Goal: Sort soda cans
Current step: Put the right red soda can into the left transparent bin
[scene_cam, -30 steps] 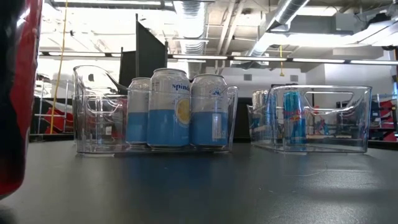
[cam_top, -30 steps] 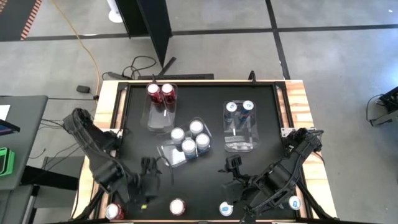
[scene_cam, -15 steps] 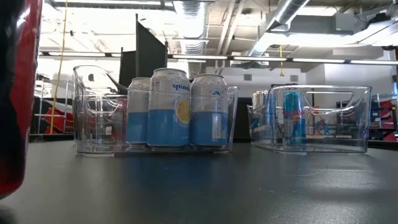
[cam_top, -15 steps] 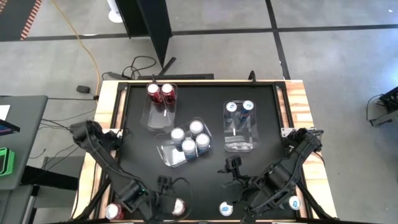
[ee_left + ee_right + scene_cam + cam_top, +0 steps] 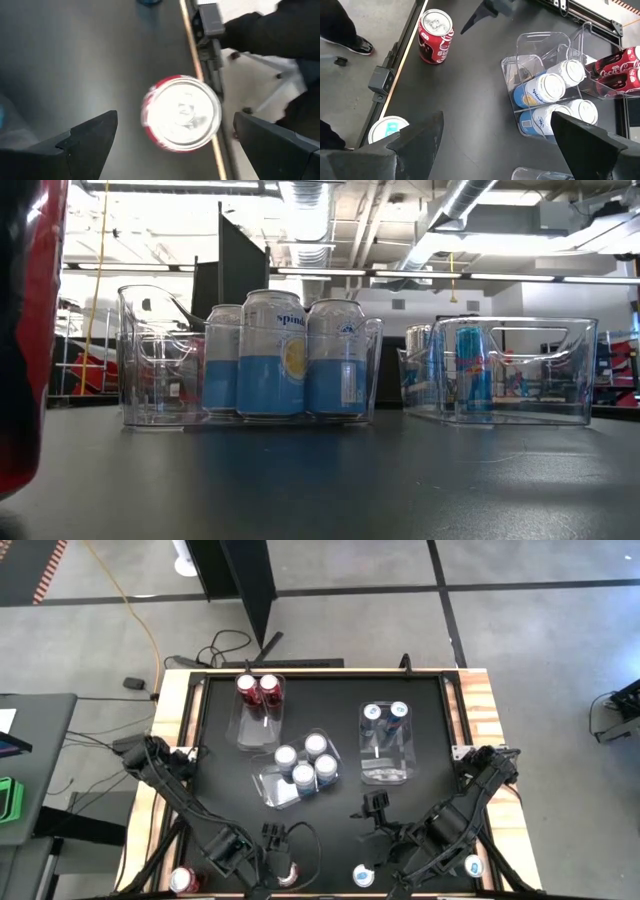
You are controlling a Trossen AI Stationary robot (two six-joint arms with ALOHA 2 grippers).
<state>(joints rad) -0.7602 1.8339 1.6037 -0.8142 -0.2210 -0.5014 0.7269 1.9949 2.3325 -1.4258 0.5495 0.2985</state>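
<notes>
Black table point(image 5: 330, 815), grey concrete floor point(image 5: 540, 630)

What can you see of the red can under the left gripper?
The red can is a small metal can with a red side and a shiny silver top with a pull tab. It stands upright on the black table, close to its near edge, apart from the bins. The left gripper is above it, open, one finger on each side in the left wrist view, with gaps showing, so nothing grips it. The right wrist view also shows it standing alone.
</notes>
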